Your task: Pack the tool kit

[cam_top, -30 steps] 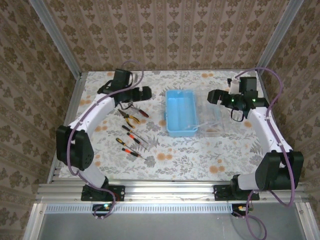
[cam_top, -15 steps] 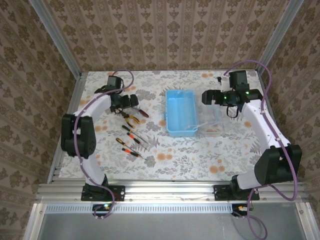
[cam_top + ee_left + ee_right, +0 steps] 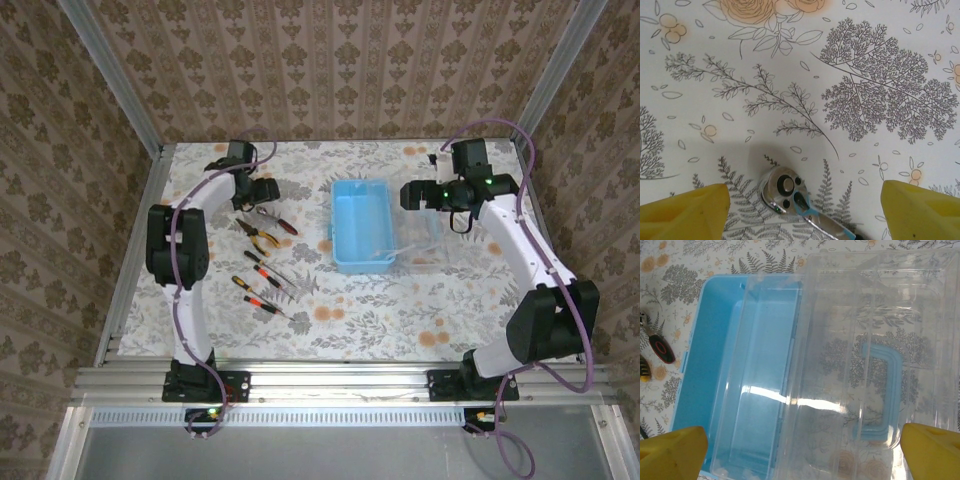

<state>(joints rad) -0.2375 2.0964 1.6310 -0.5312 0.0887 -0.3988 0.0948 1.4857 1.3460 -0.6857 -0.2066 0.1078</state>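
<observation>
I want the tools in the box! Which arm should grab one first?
Left, probably. The left gripper, open, hangs right over the ratchet, beside the other tools. The right gripper hangs over the lid, beyond the box.

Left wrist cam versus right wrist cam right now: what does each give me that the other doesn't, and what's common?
Left wrist: a chrome ratchet on the tablecloth between the spread fingers of the left gripper. Right wrist: the open blue case, its clear lid with lid handle beside it, the ratchet's red-black handle at the left edge, the right gripper above. Both: floral tablecloth, open yellow fingers.
</observation>
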